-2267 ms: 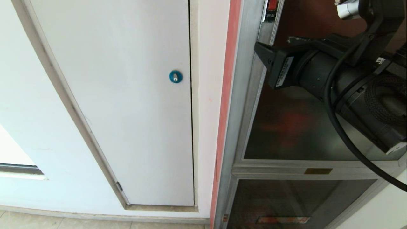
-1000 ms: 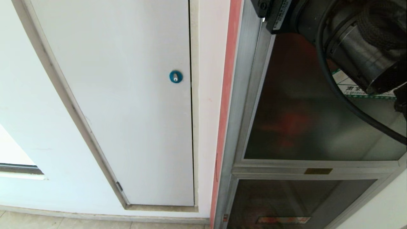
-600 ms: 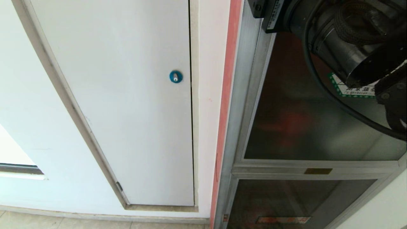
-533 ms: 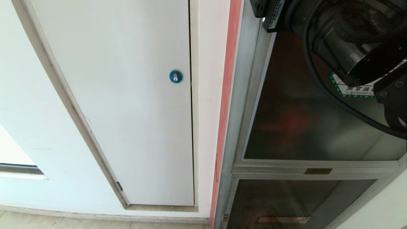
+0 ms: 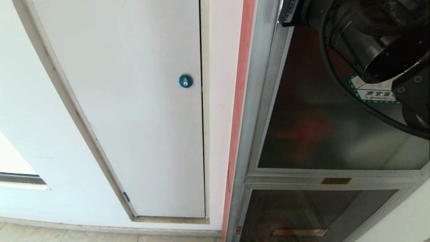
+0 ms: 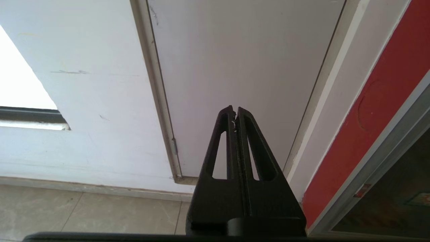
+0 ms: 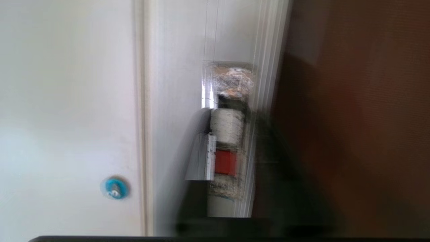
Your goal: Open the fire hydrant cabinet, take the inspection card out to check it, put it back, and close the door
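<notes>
**Now at the latch: door shut, card out of sight**

Seen from the head: fire hydrant cabinet [image 5: 254, 117] filling the 3 o'clock side, its door [image 5: 315, 141] lying flush in the silver frame, closed. Green-edged sticker [image 5: 371, 91] on the glass at 2 o'clock, partly hidden by the right arm [image 5: 366, 37], which reaches up and out of the picture at 1 o'clock. No sign of the inspection card in any view; probably behind the dark glass.

Right gripper [image 7: 235, 188] close against the frame strip, by a small latch plate with a red patch [image 7: 225, 163]. Too smeared to say whether released or clenched, or on what: cannot tell. Left gripper [image 6: 235, 112] clenched on nothing, parked low, aimed at the foot of the white panel [image 5: 134, 117] with the blue lock [image 5: 185, 81] at 11 o'clock.

Judged from this, step 1 of the task: opening.

Handling, as a guess: a stiff, fairly heavy pane, smooth glass with no purchase and liable to crack under a hard knock. Best taken at the latch or the metal edge on the 9 o'clock side of the door, never on the glass, and swung steadily along its hinge arc.
</notes>
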Motion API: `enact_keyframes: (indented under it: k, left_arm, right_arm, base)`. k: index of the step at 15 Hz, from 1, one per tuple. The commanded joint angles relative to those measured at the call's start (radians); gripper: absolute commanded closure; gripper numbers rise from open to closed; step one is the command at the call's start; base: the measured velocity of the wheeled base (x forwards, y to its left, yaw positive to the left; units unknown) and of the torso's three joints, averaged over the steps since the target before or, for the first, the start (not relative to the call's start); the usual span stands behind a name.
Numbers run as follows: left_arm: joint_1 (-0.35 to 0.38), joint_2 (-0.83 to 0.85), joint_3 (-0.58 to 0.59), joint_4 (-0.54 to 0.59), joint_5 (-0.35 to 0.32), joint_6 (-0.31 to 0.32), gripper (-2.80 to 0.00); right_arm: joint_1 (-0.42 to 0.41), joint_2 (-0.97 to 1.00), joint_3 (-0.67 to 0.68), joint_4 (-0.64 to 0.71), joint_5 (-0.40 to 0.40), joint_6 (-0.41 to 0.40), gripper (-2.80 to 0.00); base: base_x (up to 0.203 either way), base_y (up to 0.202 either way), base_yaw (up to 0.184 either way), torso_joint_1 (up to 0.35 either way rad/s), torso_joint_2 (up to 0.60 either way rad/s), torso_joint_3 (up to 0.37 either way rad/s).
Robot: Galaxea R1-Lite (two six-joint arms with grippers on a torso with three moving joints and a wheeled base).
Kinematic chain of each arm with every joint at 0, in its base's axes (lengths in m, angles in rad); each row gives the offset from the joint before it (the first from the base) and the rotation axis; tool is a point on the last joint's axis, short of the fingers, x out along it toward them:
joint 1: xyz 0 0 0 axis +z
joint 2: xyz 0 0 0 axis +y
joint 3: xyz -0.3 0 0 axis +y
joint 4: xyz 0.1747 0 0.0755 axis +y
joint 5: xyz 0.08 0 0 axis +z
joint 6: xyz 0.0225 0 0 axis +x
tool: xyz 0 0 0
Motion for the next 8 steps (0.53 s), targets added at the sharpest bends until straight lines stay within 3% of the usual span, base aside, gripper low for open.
enact_keyframes:
  k: [1,8]
  left_arm:
    - [0.000,0.001,0.020,-0.001,0.000,-0.001,0.00]
    - [0.000,0.001,0.020,-0.001,0.000,-0.001,0.00]
  right_arm:
    - [0.002,0.015,-0.018,-0.002,-0.004,-0.008,0.00]
    - [0.029,0.003,0.004,0.003,-0.015,-0.009,0.00]
  base:
    - [0.000,0.000,0.000,0.000,0.00,0.000]
    - [0.000,0.000,0.000,0.000,0.00,0.000]
